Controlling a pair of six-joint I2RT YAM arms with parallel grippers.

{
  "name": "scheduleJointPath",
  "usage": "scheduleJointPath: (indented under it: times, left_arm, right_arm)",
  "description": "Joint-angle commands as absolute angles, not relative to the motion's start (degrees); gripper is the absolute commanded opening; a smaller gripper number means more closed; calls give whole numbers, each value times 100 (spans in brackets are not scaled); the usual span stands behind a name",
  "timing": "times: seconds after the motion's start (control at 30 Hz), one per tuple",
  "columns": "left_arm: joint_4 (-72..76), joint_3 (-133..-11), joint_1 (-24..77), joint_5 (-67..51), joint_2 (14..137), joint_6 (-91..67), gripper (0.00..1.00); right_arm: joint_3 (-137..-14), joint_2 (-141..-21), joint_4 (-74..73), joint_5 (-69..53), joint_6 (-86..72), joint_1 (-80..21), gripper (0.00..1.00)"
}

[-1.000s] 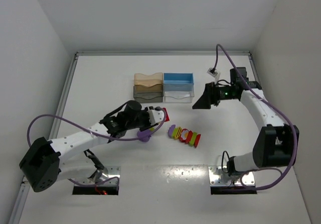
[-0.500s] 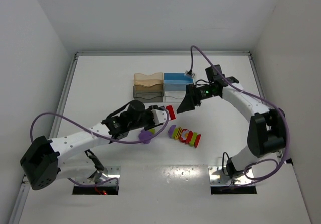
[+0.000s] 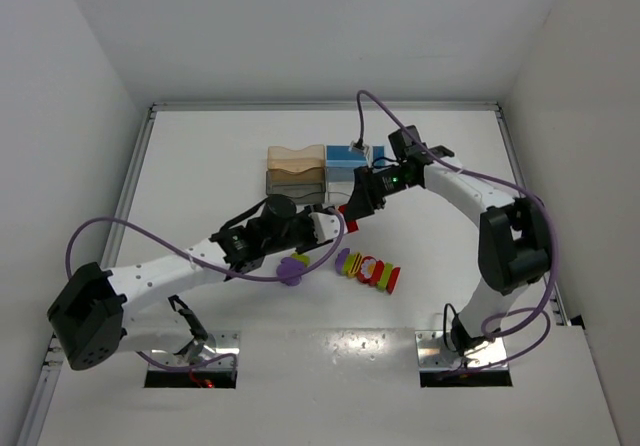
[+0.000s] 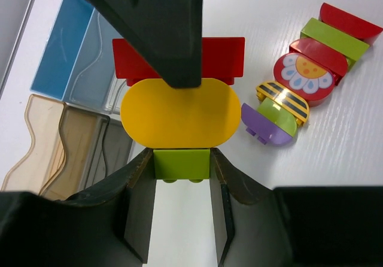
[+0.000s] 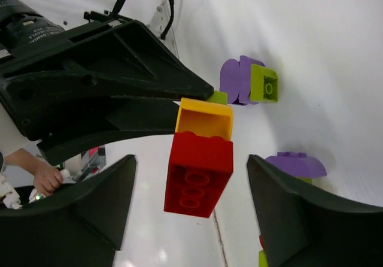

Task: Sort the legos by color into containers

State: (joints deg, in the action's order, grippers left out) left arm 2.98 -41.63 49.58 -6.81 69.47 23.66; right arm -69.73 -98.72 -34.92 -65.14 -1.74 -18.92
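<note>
My left gripper (image 3: pixel 325 228) (image 4: pixel 179 159) is shut on a green lego (image 4: pixel 182 163). That lego carries a yellow oval piece (image 4: pixel 179 113) and a red brick (image 4: pixel 227 57), held as one stack (image 3: pixel 340 220) above the table. My right gripper (image 3: pixel 352 206) (image 5: pixel 190 159) is open, one jaw on each side of the red brick (image 5: pixel 199 171) without touching it. The tan bin (image 3: pixel 295 155), dark grey bin (image 3: pixel 294 183) and blue bin (image 3: pixel 345 155) stand together behind. The clear bin (image 3: pixel 340 188) is partly hidden by my right gripper.
A row of joined legos (image 3: pixel 368 269) in purple, green, yellow and red lies right of the stack. A purple-and-green piece (image 3: pixel 293 268) lies under my left gripper. Both purple cables hang near the arms.
My right arm has swung left from the table's right side, bringing its open jaws around the red brick. My left gripper has moved slightly up and right with the stack.
</note>
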Motion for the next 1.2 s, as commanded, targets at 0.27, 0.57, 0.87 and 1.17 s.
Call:
scheduleJointPath:
  times: [0.27,0.57,0.87,1.17]
  left_arm:
    - [703,-4307,5027,-580,7005,2320,0]
    - [650,-3868,4870,-448,6768,2207,0]
    - [143,-4348,3800,-1703,6906,261,0]
    - [-212,-5405,2725,-3155,7611,-2810,0]
  right_arm:
    - [-7067,-9880,-3454,-6785,18,-1907,12]
    - [-6750,-9466,-3841,-6785,448,-1582,0]
    - [-6645,-9168,-3973,-6601,641,-1160,0]
    - [-6592,-8728,-4219,-6311,826,-712,0]
